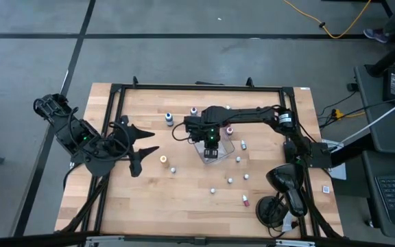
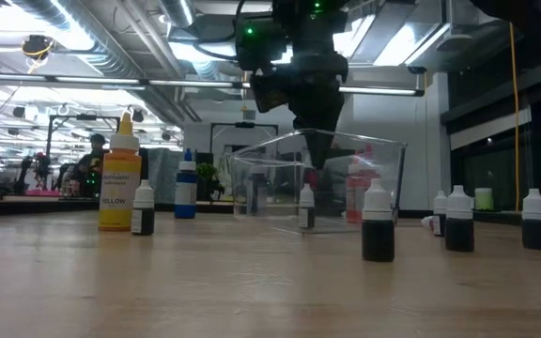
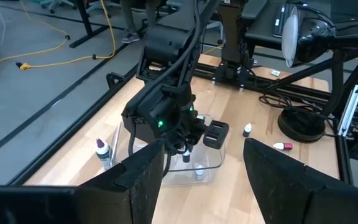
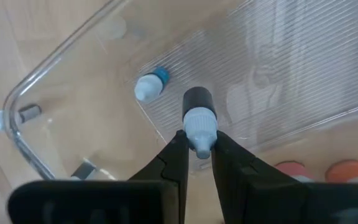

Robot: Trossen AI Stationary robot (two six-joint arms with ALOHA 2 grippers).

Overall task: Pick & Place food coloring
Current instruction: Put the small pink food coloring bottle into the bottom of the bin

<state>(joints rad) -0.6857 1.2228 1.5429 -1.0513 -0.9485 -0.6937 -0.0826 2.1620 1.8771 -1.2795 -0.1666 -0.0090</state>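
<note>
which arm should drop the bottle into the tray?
Right. The right gripper is already shut on a dark bottle and hangs directly over the clear tray. The left gripper sits open near the table's left edge, holding nothing.

Robotics lab: framed workbench [image 1: 184,199], ceiling pipes [image 2: 111,56].

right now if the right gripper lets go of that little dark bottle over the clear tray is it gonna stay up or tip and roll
Likely tip: the dark bottle is narrow, pinched only at its pale cap by the right gripper. Once down, its round body would probably roll, though the clear tray walls should contain it. A white-capped blue bottle already in the tray appears to stand upright, however.
</note>
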